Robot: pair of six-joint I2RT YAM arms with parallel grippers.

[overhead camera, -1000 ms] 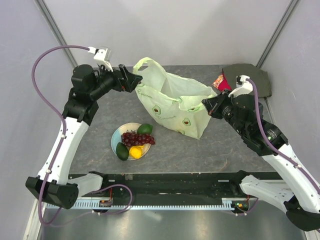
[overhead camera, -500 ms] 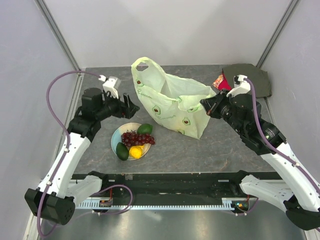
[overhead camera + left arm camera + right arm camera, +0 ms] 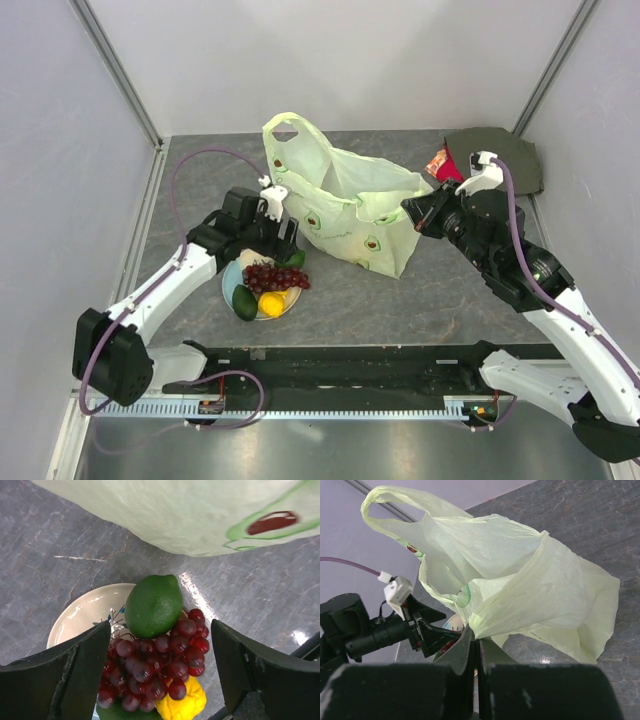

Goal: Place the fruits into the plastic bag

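Here left pincer [image 3: 160,625] gapes empty over fruits [image 3: 161,669], right pincer [image 3: 476,641] pinches the plastic bag [image 3: 525,590] edge

Lighting bright, even, from overhead; shadows soft; bag [image 3: 520,580] glows through. Glare patches on the table [image 3: 260,595] near centre and at 4 o'clock, left wrist view. Fingers [image 3: 55,680] up close blurred; top view sharp.
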